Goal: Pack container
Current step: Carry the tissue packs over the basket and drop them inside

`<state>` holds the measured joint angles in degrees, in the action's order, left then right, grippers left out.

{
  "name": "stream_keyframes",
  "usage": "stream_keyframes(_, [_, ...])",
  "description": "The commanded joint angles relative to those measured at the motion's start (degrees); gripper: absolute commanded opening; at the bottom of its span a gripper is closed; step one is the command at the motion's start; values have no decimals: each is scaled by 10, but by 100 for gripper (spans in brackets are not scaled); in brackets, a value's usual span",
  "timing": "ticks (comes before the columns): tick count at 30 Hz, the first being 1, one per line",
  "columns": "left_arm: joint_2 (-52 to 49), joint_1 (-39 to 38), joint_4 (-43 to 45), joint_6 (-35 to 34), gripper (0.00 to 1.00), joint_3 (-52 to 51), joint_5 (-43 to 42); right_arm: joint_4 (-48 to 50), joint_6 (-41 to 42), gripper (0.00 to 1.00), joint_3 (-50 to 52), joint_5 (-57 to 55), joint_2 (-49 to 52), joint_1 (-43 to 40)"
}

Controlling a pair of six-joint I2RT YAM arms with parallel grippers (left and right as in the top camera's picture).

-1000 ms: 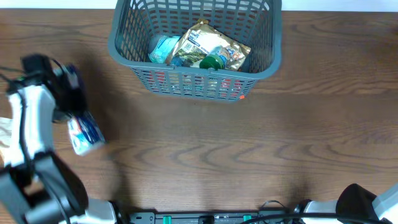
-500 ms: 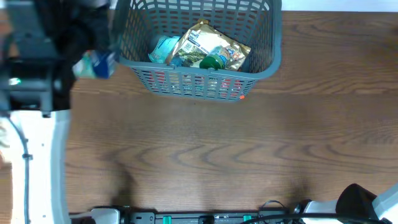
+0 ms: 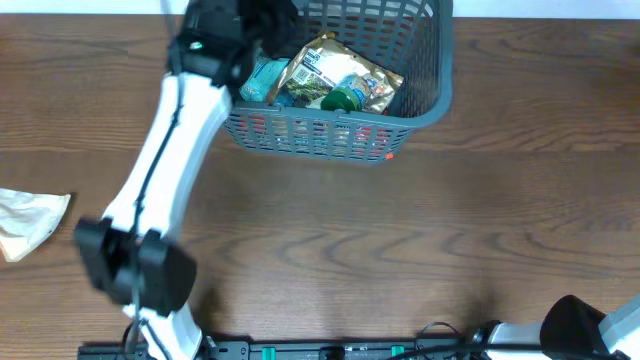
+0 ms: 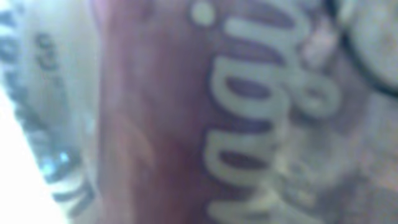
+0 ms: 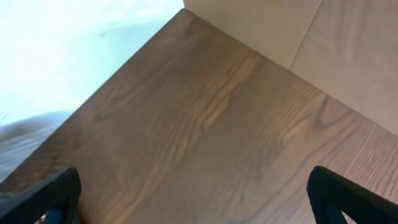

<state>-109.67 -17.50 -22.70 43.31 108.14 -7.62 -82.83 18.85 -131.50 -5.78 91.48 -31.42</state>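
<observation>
Left pincer: over the left rear of the basket, hidden under its own dark wrist from overhead; pinching a packet. Its wrist camera gives only a blurred packet hard against the lens, pale letters on a reddish band, no fingers in frame.

Basket: far middle of the worktop, holding a pale blue pouch and a tan-and-green bag.

Right pincer: fingers spread wide above wood grain. Overhead catches only the right arm, near right corner.

Crumpled white wrapper: left edge of the worktop.
</observation>
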Motion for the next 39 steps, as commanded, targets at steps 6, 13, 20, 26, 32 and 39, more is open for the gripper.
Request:
stream_keyframes(6, [-57,-15,-20,51,6,7,8,-6,-7,99,0,3,-3,-4])
stream_keyframes(13, [-57,-18,-71,51,6,7,7,-5,-7,99,0,3,-3,-4])
stream_keyframes(20, [-57,-18,-142,51,6,7,7,-5,-7,99,0,3,-3,-4])
stream_keyframes(26, [-57,-18,-167,51,37,7,7,-6,-7,99,0,3,-3,-4])
stream_keyframes(32, [-57,-19,-169,51,94,7,7,-6,-7,99,0,3,-3,-4])
stream_keyframes(39, [-36,-19,-119,43,98,9,39,-5,-7,99,0,3,-3,-4])
